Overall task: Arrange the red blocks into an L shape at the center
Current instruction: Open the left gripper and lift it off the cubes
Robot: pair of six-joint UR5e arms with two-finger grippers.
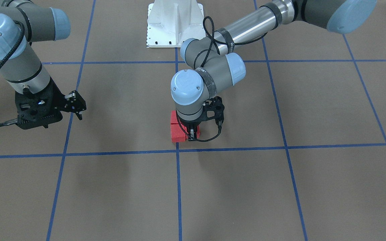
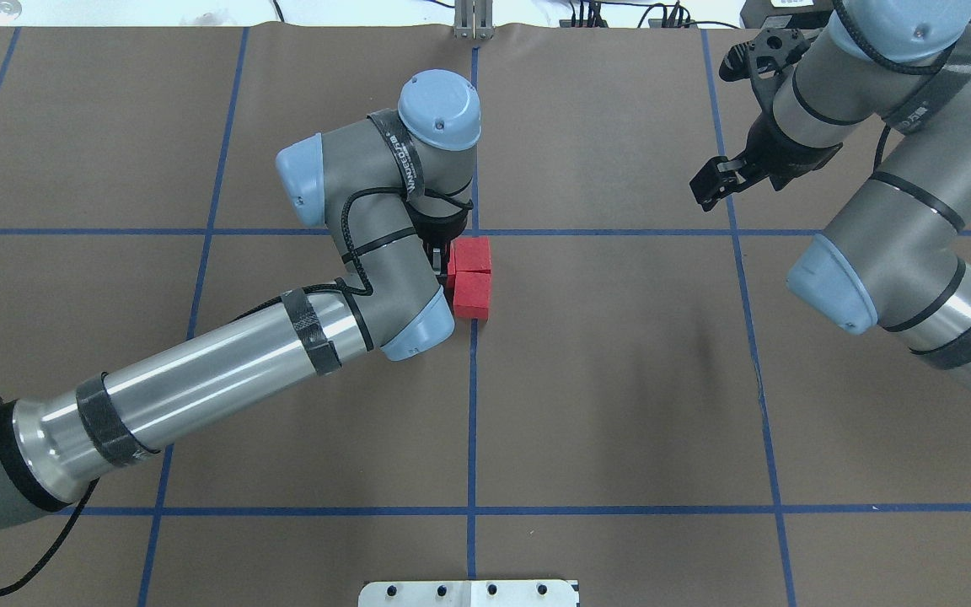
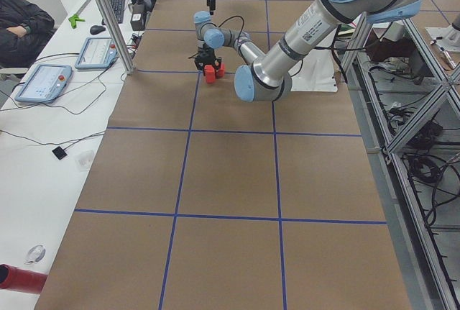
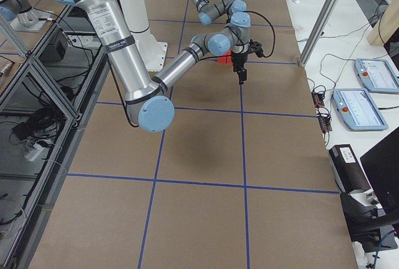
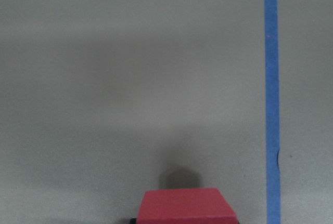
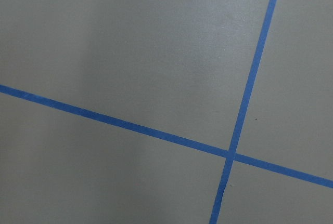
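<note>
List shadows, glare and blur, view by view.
Front-facing: soft, diffuse arm shadows on the brown floor, no blur. Overhead: glare streaks on the left arm's silver tube. Left wrist: red block cropped by the bottom edge, soft shadow just beyond it; blue tape sharp. Right wrist: faint shadow band at left, tape crossing crisp.

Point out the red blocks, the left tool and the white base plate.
red blocks [image 2: 474, 291], overhead exterior view, top face of one block.
left tool [image 1: 193, 134], exterior front-facing view, between its fingertips.
white base plate [image 1: 166, 36], exterior front-facing view, its flat lower part.
</note>
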